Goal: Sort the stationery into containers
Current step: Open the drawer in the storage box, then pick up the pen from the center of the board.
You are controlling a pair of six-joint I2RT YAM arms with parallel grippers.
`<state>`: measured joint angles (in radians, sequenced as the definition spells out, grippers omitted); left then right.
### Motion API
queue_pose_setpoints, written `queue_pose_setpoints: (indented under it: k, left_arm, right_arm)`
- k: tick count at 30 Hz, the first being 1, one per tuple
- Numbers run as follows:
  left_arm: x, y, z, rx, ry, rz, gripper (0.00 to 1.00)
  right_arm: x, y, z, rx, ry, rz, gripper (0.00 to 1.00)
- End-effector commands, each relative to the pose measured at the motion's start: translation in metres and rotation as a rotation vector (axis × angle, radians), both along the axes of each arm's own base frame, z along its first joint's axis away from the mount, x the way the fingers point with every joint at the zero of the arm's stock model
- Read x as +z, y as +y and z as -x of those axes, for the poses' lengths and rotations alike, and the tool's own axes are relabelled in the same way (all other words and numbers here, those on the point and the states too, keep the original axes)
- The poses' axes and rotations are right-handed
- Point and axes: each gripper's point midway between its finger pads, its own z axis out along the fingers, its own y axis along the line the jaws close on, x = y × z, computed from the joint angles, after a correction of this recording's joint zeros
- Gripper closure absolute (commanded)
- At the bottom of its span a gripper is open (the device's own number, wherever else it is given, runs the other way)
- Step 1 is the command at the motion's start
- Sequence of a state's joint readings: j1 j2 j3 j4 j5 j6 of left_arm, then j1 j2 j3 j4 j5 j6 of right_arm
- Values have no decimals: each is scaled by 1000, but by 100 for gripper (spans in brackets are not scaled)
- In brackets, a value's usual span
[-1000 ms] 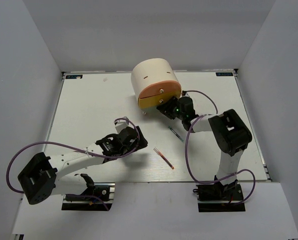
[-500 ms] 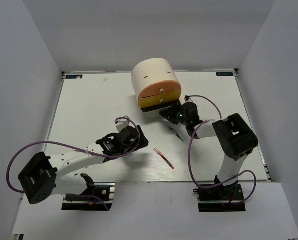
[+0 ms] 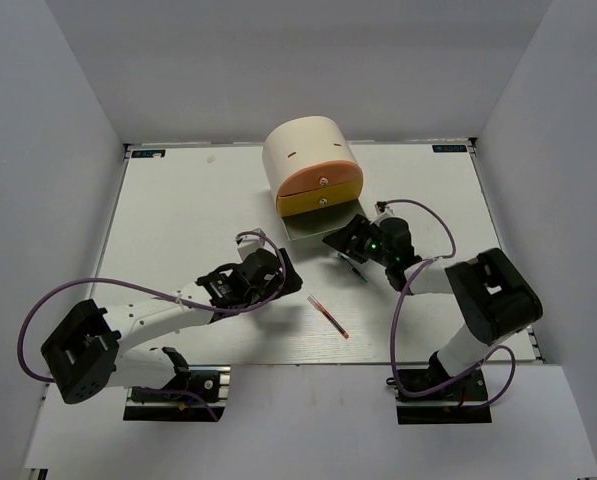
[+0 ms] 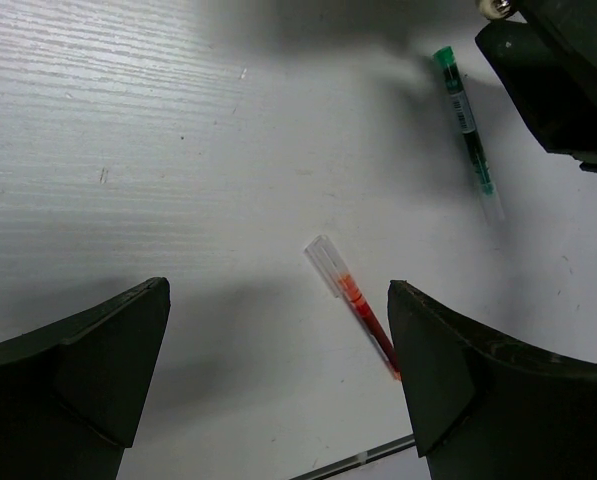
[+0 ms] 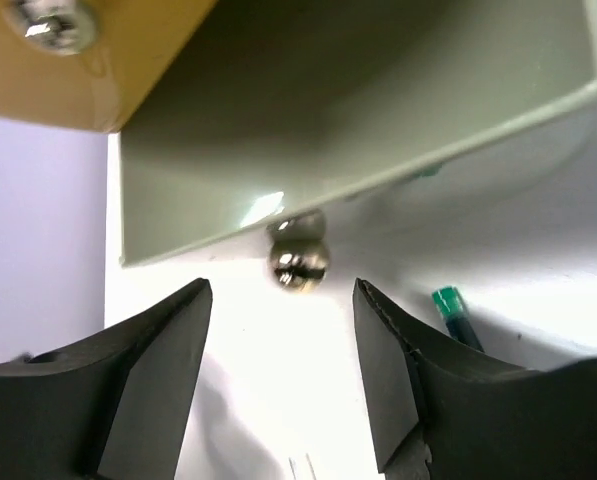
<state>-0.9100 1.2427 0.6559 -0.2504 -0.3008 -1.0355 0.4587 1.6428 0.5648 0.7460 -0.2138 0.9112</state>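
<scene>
L hand (image 4: 278, 335) spread wide — red pen (image 4: 356, 308) btwn fingers, green-capped pen (image 4: 465, 118) upper rt

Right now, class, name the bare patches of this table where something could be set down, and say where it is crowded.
Free: the table left of the cream cabinet out to its left edge, and the back right corner beside the cabinet. Crowded: in front of the open grey-green drawer, where the right gripper, green pen, red pen and left gripper sit close.
</scene>
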Motion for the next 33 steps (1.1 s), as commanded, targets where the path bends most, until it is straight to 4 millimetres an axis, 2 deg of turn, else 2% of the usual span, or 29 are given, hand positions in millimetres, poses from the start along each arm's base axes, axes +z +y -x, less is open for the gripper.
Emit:
queue_pose_setpoints:
  k: [1,2,3,4,6,10,12,13,15,16,17,19,20,22,25,27,33]
  left_arm:
    - [22,-12,-11,-16,-50,47,1]
    - [24,-14,-12,-16,-56,54,1]
    - [24,-14,-12,-16,-56,54,1]
    - [24,-14,-12,-16,-56,54,1]
    - [25,-15,-13,-22,-65,55,1]
    - [29,-18,-14,-34,-76,69,1]
    - [25,-18,-14,-40,-74,55,1]
    - [25,-18,-14,-40,-74,55,1]
    - [25,-18,-14,-40,-74,55,1]
    - [25,-18,-14,-40,-74,55,1]
    - [25,-18,-14,-40,-74,55,1]
    - [21,-16,-12,-40,-68,48,1]
    - [26,-17,-13,-40,-80,62,1]
    - [22,-14,-13,-34,-79,51,1]
    - [27,-14,-13,-33,-92,68,1]
    - [23,-12,-11,-33,-87,61,1]
    - [23,-12,-11,-33,-87,61,1]
  right_arm:
    - [25,-6,6,72,-134,4,35]
    - [30,-8,8,81,-164,18,35]
    - [28,-12,13,89,-163,26,40]
    - [37,-15,16,109,-197,39,42]
    - [42,-16,21,155,-249,70,45]
    - [55,-18,29,318,-325,214,58]
    - [48,-21,28,403,-366,332,62]
    - [44,-27,28,493,-388,448,64]
    - [25,-37,26,548,-362,545,72]
    - [15,-48,33,612,-324,627,75]
    - [7,-55,28,636,-330,695,80]
    - [-4,-69,30,680,-314,786,80]
    - [-7,-75,29,683,-321,825,76]
    - [-10,-82,30,689,-331,864,71]
    - [-21,-87,41,707,-301,878,59]
    - [-29,-90,47,722,-285,890,52]
    - [-41,-90,57,754,-267,877,45]
